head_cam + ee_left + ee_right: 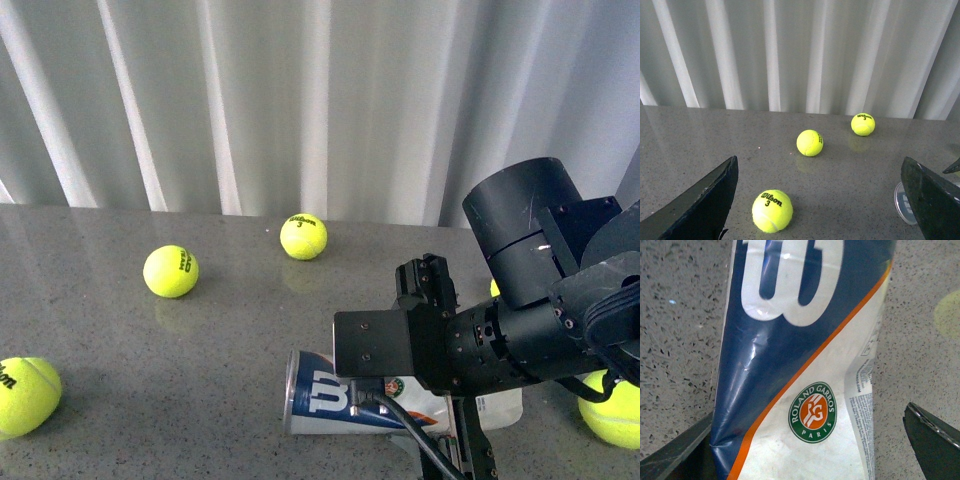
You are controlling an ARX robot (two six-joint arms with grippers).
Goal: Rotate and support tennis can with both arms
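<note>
Grey table (200, 380): tennis can (320, 395) is laid flat, straddled by open right gripper (805, 445), not yet clamped; left gripper (820, 195) is held open, empty, so rotation & support are judged pending.

You face pale grey-white curtain (250, 100) hanging in deep vertical folds; it fills whole back of scene; folds alternate bright and shaded bands. Below it you have grey speckled table (100, 300), stone-like and glossy; far edge meets foot of curtain; surface mirrors folds as faint pale streaks; light soft, even; your right wrist view shows dark flecks in tabletop close up.
</note>
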